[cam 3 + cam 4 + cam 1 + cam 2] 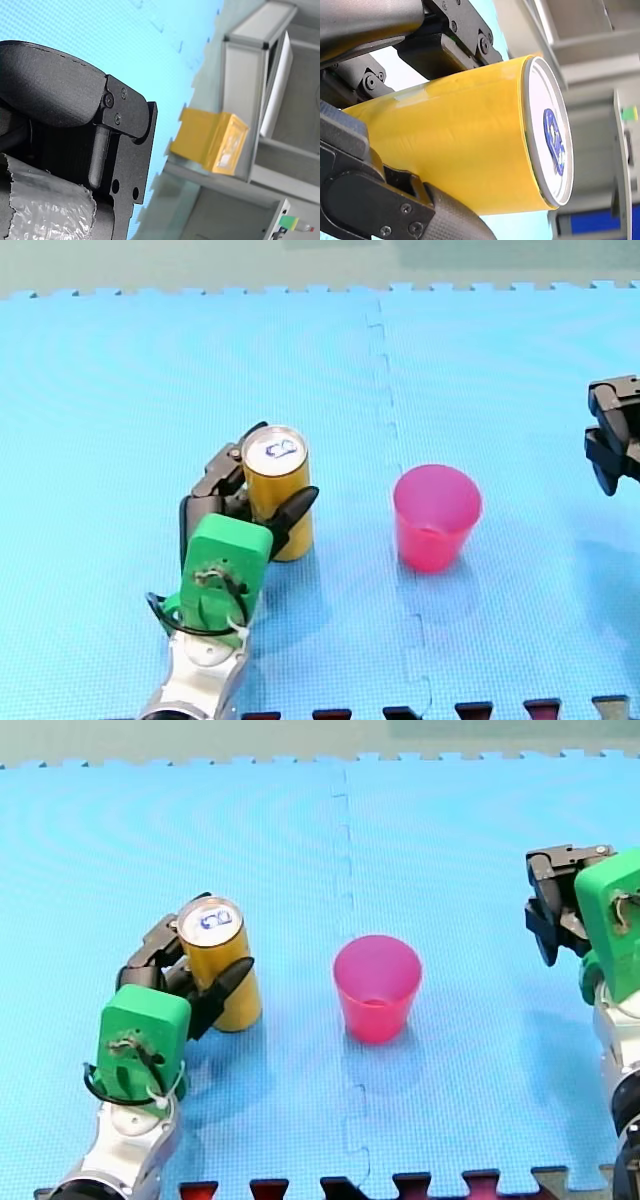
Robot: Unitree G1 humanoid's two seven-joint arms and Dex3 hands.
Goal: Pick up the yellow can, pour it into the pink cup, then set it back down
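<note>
Gripping the upright yellow can (279, 498), white-lidded with a blue mark, is the left hand (228, 508); right hand (555, 908) hovers far right.

Looks like I'm driving in a robotics lab, not anyone's home: blue puzzle-piece foam mat (120, 390) for a work surface, bare aluminium framing (240, 100) past its edge, yellow box (210, 142) beside that.

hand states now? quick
Left hand: closed on the yellow can, upright on the mat.
Right hand: open, holding nothing, near the mat's right edge.
</note>
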